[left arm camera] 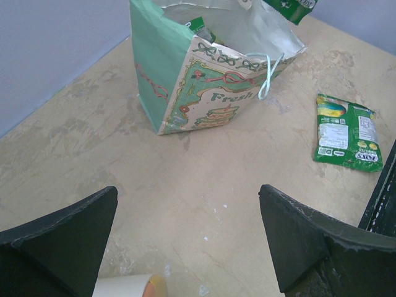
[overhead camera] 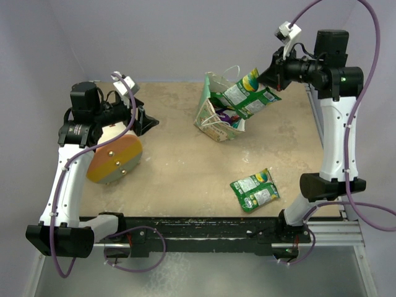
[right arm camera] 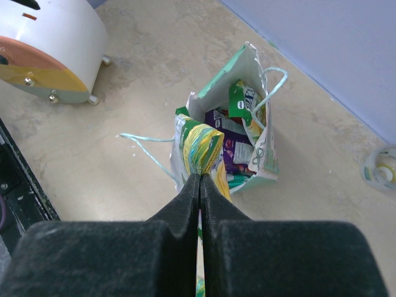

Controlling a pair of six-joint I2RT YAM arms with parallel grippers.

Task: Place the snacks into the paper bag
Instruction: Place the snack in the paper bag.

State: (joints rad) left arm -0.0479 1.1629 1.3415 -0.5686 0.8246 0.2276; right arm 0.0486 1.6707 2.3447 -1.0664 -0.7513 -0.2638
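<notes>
Your left gripper (left arm camera: 189,193) hangs wide open above the table (left arm camera: 74,148). Ahead of it you see the paper bag (left arm camera: 204,93) tilted, its mouth open and a green corner showing inside. One green packet (left arm camera: 345,133) lies flat apart from the bag, near the table's dark edge.

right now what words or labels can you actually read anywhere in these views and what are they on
"Fresh": front label of the paper bag; other lettering there unreadable.
"FOXS", apparently: edge of the green packet lying on the table; fine print too small.
Packets in the bag and the held packet: print too blurred.
</notes>
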